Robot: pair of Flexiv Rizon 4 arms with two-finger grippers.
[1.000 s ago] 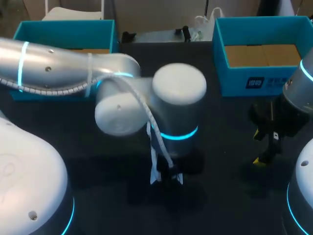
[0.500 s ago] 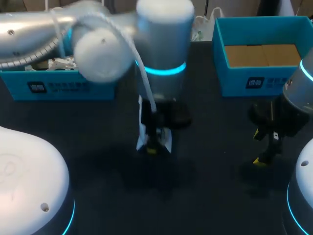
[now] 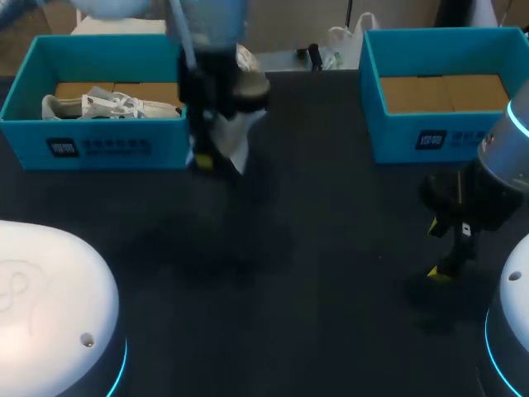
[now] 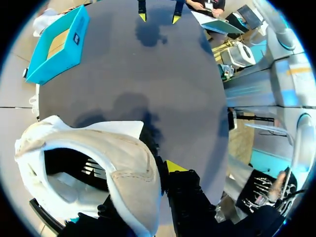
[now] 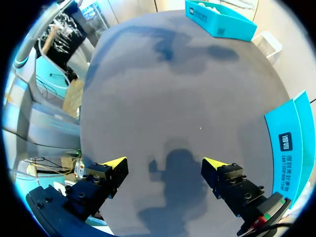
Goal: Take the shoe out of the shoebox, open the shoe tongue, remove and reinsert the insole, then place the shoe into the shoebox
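Between the fingers of the left claw [image 3: 212, 155] hangs a white shoe [image 3: 237, 132], lifted clear of the dark table [image 3: 273, 273]; the claw is pinching it by the wall of its opening. In the left wrist view the beige-lined collar stands just beside the one yellow tip [image 4: 173, 166] that shows; the other finger is hidden behind the shoe. The mouth of the shoe gapes wide beside the claw, dark inside.

Just beside this claw, on the side its arm comes in from, stands the left shoebox [image 3: 99, 149], teal, with a second white shoe [image 3: 107, 106] lying inside on its cardboard floor. The held shoe is outside that box, by its end wall; whether it touches the box I cannot tell.

Well to the right of the left claw, across the table, the right claw [image 3: 436, 250] hangs low over the tabletop; its two yellow-tipped fingers are spread wide apart with only the tabletop showing between them, and its shadow lies on the table right beneath it. Behind the right claw, at the back of the table, stands the right shoebox [image 3: 430, 141], teal also, its cardboard floor in view.
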